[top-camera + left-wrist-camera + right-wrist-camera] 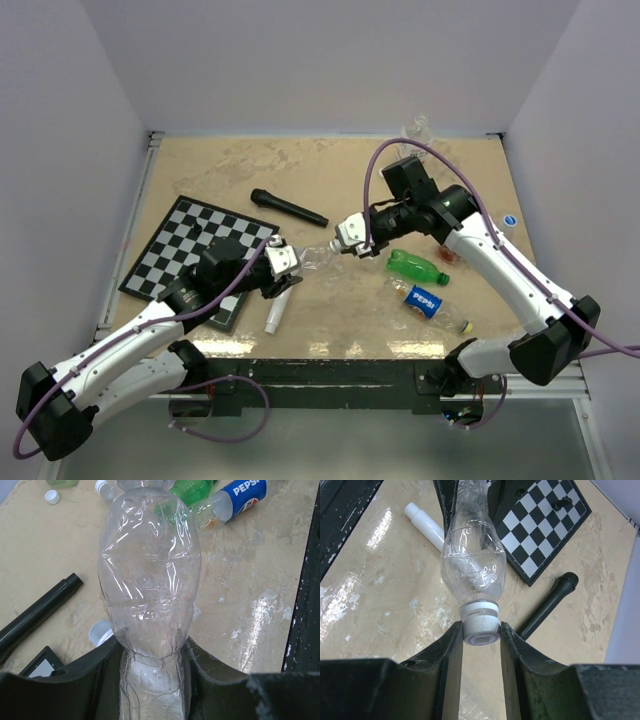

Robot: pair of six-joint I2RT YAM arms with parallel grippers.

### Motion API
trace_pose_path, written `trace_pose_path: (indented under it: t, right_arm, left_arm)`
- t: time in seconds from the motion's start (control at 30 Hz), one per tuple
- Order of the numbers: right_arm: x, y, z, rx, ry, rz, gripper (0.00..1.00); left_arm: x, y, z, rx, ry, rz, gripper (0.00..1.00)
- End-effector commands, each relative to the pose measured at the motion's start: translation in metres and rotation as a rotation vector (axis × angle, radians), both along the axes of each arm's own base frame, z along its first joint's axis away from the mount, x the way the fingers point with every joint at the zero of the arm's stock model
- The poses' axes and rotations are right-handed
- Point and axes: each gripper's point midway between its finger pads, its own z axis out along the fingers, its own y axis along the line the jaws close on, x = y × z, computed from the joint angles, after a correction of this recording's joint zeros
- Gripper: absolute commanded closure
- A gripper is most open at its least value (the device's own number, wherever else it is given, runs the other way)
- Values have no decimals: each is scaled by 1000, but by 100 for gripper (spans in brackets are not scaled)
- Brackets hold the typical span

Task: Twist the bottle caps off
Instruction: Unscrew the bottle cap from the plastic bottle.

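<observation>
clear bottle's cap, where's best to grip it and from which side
Grip the white cap across its round side wall, coming end-on along the axis of the clear bottle, as the right gripper does. The left gripper holds the body, so the cap end points away from it.

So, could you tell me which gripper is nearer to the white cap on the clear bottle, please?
Right. The right gripper is closed on the white cap; the left gripper holds the clear bottle at its opposite end.
</observation>
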Motion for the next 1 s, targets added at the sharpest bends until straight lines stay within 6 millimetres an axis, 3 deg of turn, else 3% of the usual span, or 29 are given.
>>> trace_pose_path:
  t: [0.0,0.1,0.27,0.4,0.7,0.8,0.97]
  right_arm:
    - [-11,8,15,83,48,-5,87]
    - [-11,8,18,101,74,-38,76]
    - [-3,0,34,167,149,-152,32]
    - [1,-13,46,238,234,-231,16]
    - [-1,-37,48,338,393,-365,2]
    - [3,-39,44,370,497,-442,2]
    - [-10,-32,36,363,669,-407,2]
  left_arm:
    - [2,-12,31,-94,-76,-37,100]
    - [3,-11,31,-94,-78,-34,100]
    - [4,-11,32,-93,-79,-29,100]
    - [4,-11,32,-93,-81,-25,100]
    - [8,-9,29,-84,-79,-7,100]
    - [10,-8,28,-79,-79,6,100]
    - [13,-6,28,-73,-84,28,100]
